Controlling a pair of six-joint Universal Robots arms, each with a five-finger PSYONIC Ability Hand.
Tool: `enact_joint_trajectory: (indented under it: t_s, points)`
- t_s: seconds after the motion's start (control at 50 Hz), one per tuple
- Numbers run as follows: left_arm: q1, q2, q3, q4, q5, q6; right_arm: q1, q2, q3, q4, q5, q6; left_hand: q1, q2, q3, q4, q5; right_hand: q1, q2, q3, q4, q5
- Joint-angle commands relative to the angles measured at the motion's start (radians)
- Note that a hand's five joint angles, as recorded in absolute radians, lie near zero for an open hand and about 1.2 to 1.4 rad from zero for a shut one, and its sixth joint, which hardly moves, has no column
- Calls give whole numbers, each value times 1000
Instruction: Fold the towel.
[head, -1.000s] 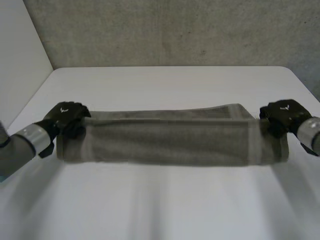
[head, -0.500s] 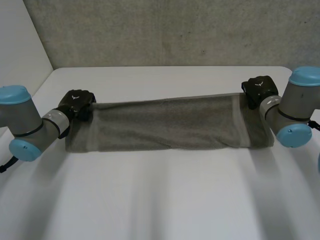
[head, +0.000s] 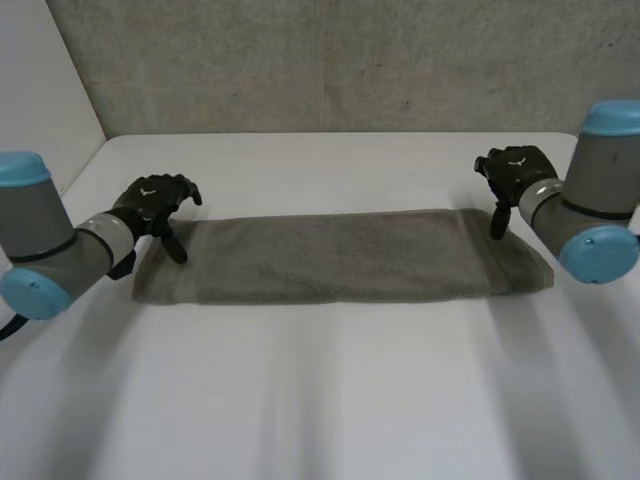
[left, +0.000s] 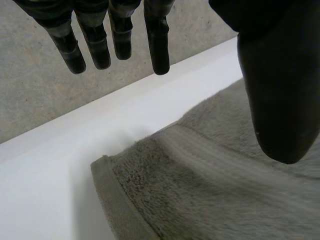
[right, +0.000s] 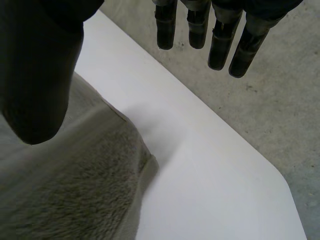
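Note:
A grey-brown towel (head: 335, 255) lies folded into a long flat band across the white table (head: 320, 400). My left hand (head: 155, 200) hovers just above the towel's far left corner, open, holding nothing. In the left wrist view its fingers (left: 117, 37) reach beyond the towel's far edge, with the thumb (left: 277, 95) apart from them. My right hand (head: 515, 172) hangs over the far right corner, also open and empty. The right wrist view has its fingers (right: 200, 30) spread above the table and its thumb (right: 40, 75) over the towel's end (right: 70, 185).
A concrete wall (head: 330, 65) rises behind the table's far edge. A pale wall (head: 40, 110) stands at the left. Bare tabletop stretches in front of the towel towards me.
Both hands have let go of the towel's far corners and opened. The towel, held stretched and raised before, has dropped flat onto the table.

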Motion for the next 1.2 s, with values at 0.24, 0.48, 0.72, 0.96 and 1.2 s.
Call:
enact_joint_trajectory:
  t_s: [0.24, 0.48, 0.72, 0.96, 1.2]
  points:
    - [-1, 339, -385, -11, -58, -1, -22, -425, 579, -17, -134, -30, -32, -31, -35, -36, -6, -55, -64, -65, -77, -51]
    - [-16, 325, -509, 165, -138, -67, -115, -317, 737, -282, -132, -125, -65, -63, -67, -69, -38, 160, 151, 150, 138, 164]
    - [-1, 342, -567, 260, -133, -69, -148, -246, 742, -415, -140, -137, -65, -63, -67, -69, -38, 325, 315, 315, 303, 329]
    - [-1, 329, -569, 266, -130, -69, -152, -192, 725, -450, -178, -134, -68, -66, -70, -72, -41, 767, 758, 757, 745, 771]
    - [-1, 323, -569, 276, -130, -69, -226, -194, 665, -416, -166, -139, -71, -69, -73, -75, -44, 1158, 1148, 1147, 1136, 1161]
